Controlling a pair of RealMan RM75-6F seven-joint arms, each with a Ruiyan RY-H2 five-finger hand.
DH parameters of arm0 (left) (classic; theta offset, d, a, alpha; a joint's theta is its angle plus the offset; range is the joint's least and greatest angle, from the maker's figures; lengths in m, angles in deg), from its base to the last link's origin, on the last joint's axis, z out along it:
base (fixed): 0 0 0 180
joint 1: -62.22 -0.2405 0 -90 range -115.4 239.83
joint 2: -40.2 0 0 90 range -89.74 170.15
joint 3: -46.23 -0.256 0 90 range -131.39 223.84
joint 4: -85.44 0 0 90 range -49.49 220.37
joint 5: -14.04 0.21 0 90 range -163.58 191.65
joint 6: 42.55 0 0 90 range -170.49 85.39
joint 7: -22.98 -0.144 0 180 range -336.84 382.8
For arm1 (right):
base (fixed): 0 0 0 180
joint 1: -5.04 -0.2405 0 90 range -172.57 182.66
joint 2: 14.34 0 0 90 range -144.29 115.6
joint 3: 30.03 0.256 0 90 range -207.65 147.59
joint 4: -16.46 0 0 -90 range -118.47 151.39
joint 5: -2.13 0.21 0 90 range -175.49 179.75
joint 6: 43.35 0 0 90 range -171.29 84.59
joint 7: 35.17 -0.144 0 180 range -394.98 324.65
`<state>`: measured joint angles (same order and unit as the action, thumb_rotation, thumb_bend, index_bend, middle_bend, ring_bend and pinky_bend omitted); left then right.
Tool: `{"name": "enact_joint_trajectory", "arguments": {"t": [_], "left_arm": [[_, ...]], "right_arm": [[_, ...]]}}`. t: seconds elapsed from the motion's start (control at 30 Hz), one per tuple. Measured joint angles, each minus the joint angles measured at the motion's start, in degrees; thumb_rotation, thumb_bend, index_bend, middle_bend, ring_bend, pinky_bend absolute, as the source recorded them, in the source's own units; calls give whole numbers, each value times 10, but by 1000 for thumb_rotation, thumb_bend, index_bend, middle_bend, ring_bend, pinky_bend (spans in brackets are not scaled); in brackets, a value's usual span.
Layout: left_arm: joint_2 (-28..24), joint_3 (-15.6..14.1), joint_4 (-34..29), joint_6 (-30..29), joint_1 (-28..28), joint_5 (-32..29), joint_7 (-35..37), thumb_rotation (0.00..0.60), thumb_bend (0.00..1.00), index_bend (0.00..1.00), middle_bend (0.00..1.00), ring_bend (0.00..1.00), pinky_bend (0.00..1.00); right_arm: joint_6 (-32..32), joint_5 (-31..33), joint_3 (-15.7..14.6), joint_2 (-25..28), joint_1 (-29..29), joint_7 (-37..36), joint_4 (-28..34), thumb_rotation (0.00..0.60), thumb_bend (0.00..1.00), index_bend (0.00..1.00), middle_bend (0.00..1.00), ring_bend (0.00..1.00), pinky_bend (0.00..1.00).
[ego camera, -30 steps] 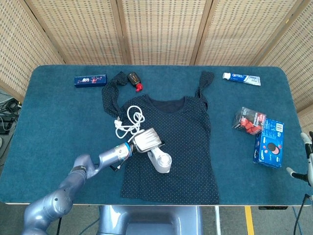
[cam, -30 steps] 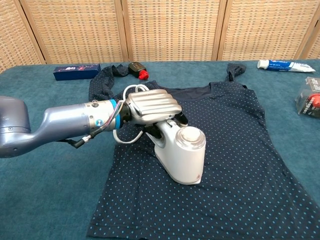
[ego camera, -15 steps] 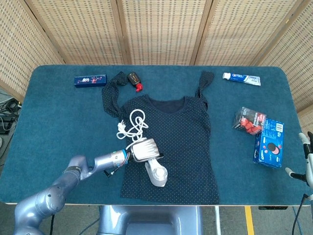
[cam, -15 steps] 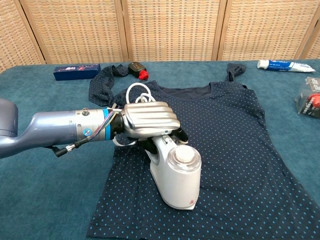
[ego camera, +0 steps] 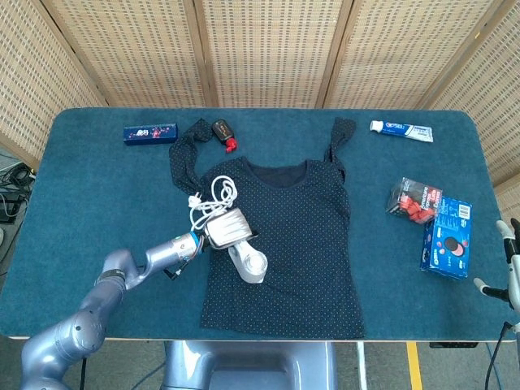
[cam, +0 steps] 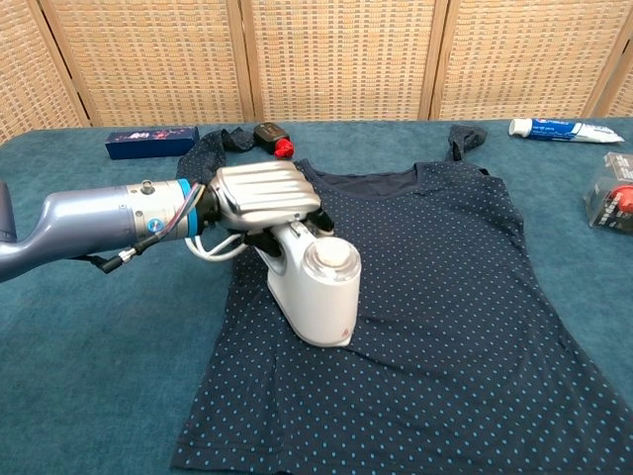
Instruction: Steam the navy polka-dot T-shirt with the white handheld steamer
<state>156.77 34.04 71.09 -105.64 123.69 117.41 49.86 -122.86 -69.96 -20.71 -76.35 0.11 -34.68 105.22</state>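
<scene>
The navy polka-dot T-shirt (ego camera: 301, 236) (cam: 445, 297) lies flat on the blue table, neck toward the far side. My left hand (ego camera: 225, 228) (cam: 259, 195) grips the handle of the white handheld steamer (ego camera: 248, 263) (cam: 312, 287), whose head rests on the shirt's left half. Its white cord (ego camera: 210, 199) (cam: 213, 247) loops by the shirt's left shoulder. My right hand (ego camera: 508, 264) hangs off the table's right edge in the head view, holding nothing, its fingers apart.
A dark blue box (ego camera: 149, 132) (cam: 151, 142) and a black-and-red item (ego camera: 223, 132) (cam: 271, 137) lie at the far left. A toothpaste tube (ego camera: 401, 129) (cam: 564, 129) lies far right. A red-and-black packet (ego camera: 414, 200) and blue box (ego camera: 447, 237) sit at right.
My left hand has dragged the steamer toward the shirt's left side and slightly up from the lower hem. The cord loops shifted with it. The right hand stayed still.
</scene>
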Motion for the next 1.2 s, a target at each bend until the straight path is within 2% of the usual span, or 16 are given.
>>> {"name": "enact_joint_trajectory", "arguments": {"t": [0.23, 0.77, 1.2], "left_arm": [[10, 2, 13, 0, 1, -3, 1, 600, 861, 1000, 955, 866, 1000], [29, -37, -11, -56, 8, 42, 12, 600, 861, 1000, 955, 866, 1000], [30, -43, -22, -57, 12, 50, 7, 600, 860, 1000, 955, 866, 1000]], "right_arm": [[1, 2, 0, 0, 0, 0, 0, 600, 0, 52, 0, 0, 0], [-1, 1, 1, 3, 1, -6, 0, 600, 0, 52, 0, 0, 0], [-3, -1, 1, 5, 3, -9, 1, 600, 0, 52, 0, 0, 0]]}}
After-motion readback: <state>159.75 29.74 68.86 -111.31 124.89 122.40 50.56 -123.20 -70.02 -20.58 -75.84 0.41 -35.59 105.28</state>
